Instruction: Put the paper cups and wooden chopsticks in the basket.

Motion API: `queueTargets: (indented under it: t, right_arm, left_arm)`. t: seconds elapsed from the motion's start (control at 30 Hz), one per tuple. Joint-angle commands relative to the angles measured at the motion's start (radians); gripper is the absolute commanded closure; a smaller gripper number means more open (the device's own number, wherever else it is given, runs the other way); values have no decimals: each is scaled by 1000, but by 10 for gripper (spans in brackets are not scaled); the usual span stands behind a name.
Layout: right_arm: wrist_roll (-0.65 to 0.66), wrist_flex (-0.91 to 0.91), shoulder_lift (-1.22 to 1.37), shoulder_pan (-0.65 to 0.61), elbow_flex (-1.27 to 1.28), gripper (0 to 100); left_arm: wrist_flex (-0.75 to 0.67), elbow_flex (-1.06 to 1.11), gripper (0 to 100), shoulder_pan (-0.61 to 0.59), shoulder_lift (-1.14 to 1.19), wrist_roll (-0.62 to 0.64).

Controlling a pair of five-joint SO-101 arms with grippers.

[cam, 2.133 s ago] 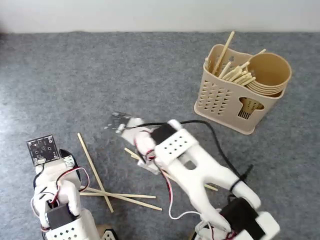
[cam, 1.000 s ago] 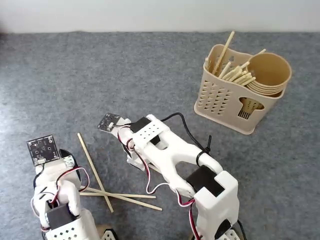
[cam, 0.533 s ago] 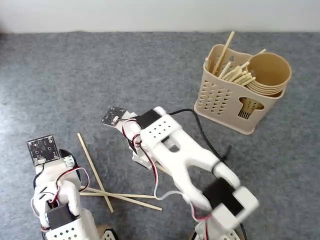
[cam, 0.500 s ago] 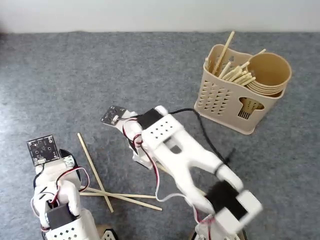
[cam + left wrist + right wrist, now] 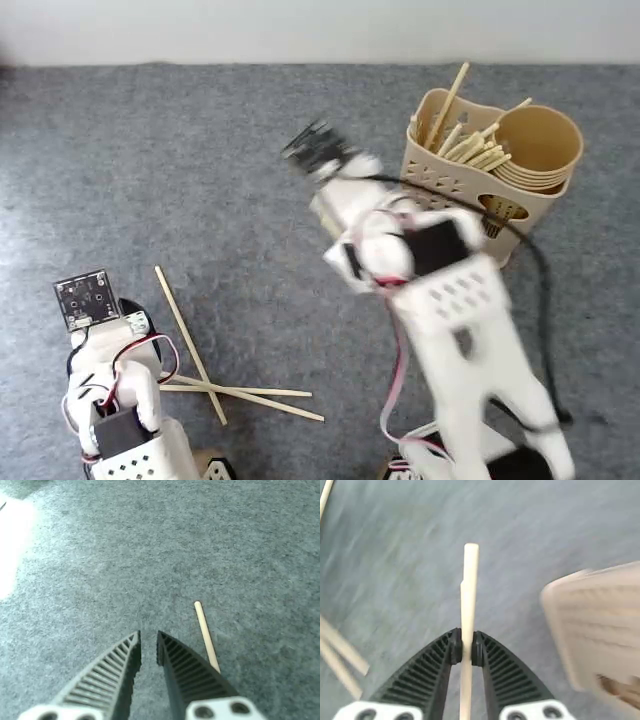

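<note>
In the right wrist view my right gripper (image 5: 466,647) is shut on a wooden chopstick (image 5: 469,587) that sticks out past its fingertips. The beige basket (image 5: 600,625) lies close beside it. From the high view the right gripper (image 5: 335,208) hangs above the carpet just left of the basket (image 5: 450,195), which holds several chopsticks (image 5: 470,140) and stacked paper cups (image 5: 538,145). Three chopsticks (image 5: 190,340) lie on the carpet at the lower left. My left gripper (image 5: 148,642) is shut and holds nothing, low over the carpet beside one chopstick's end (image 5: 206,635).
The left arm (image 5: 110,400) sits folded at the lower left corner. Loose chopsticks (image 5: 340,655) lie on the grey carpet to the near left of the right gripper. A white wall strip (image 5: 300,30) bounds the far edge of the carpet.
The right arm has swung from the middle of the carpet up and over toward the basket, carrying a chopstick. The left arm has stayed still.
</note>
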Motion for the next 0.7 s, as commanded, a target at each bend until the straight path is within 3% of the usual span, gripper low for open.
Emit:
queueTargets:
  t: [0.0, 0.3, 0.67]
  right_arm:
    - [-8, -97, -177, 67, -44, 991]
    - [-11, -420, -331, 217, -44, 991]
    - [-272, -839, -311, 259, -43, 991]
  left_arm:
    - [2, -5, 946, -5, -2, -8]
    - [2, -5, 946, -5, -2, -8]
    - [2, -5, 946, -5, -2, -8]
